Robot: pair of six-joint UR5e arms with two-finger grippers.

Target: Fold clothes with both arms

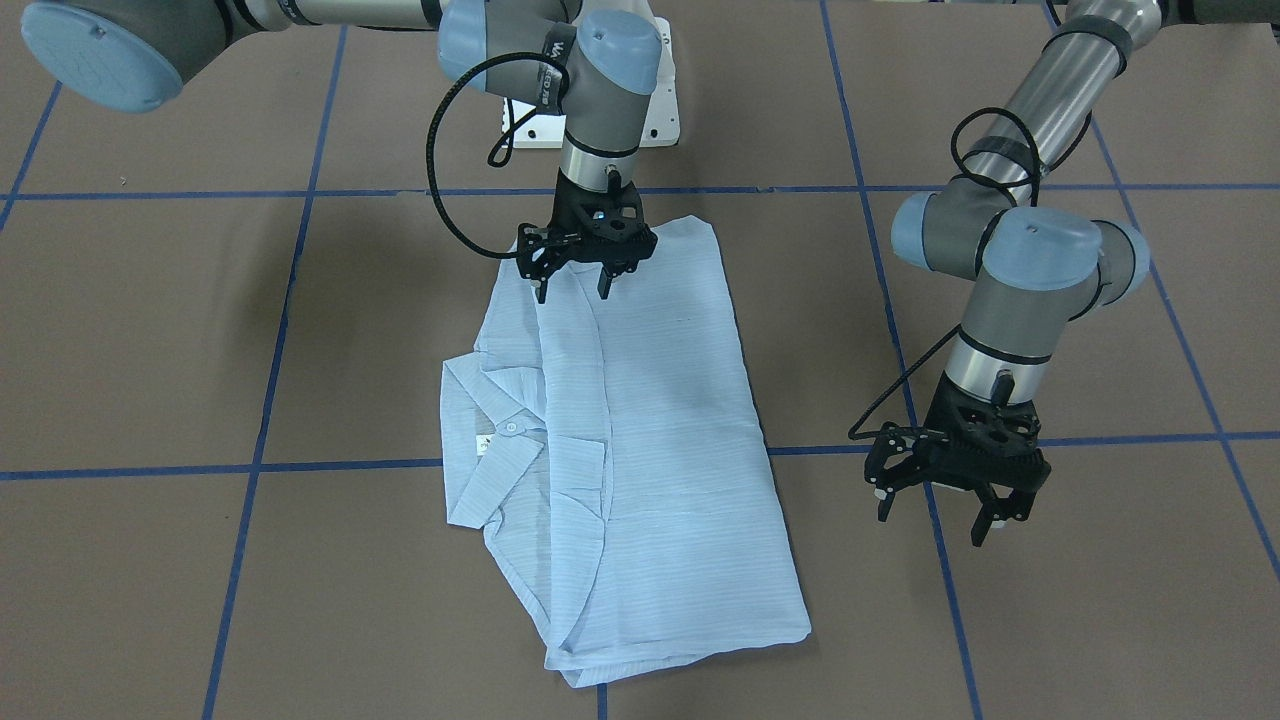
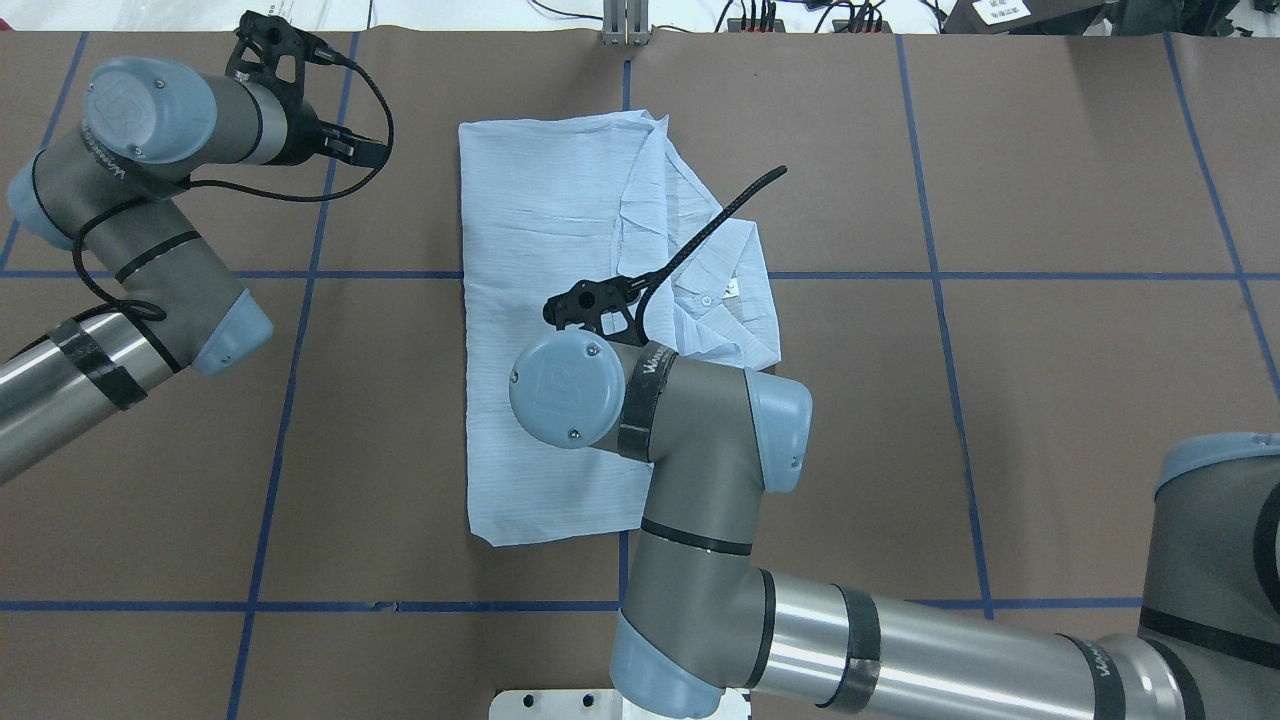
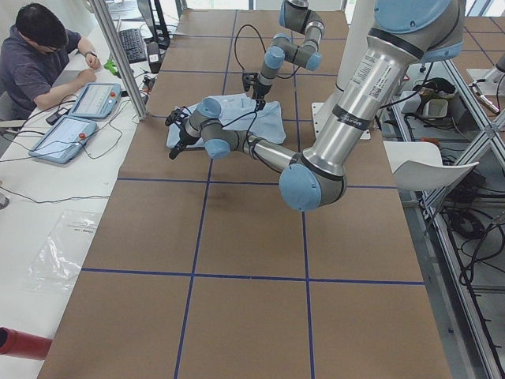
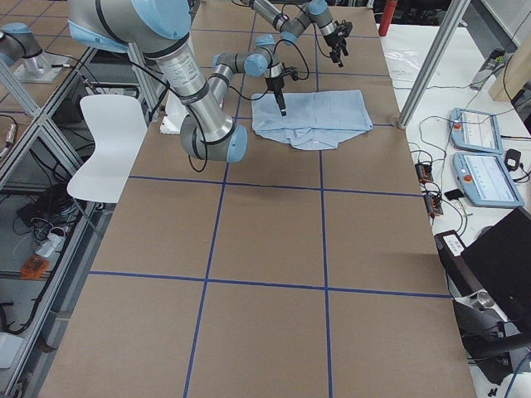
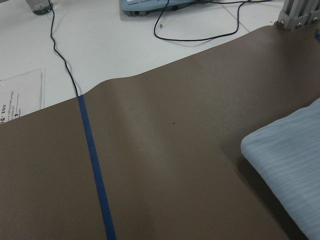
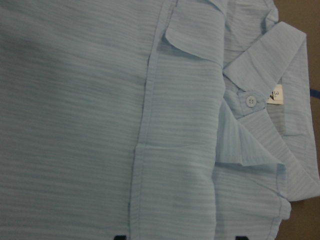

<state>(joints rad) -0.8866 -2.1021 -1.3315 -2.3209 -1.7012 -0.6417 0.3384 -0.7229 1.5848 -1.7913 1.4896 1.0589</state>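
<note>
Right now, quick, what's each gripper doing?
Left gripper: open, empty, beside the shirt.
Right gripper: open, empty, over the shirt.

Overhead, the right arm (image 2: pixel 640 400) blocks the right gripper (image 1: pixel 572 292) and part of the shirt (image 2: pixel 540 250), and the left wrist camera clips the shirt off at four o'clock.
</note>
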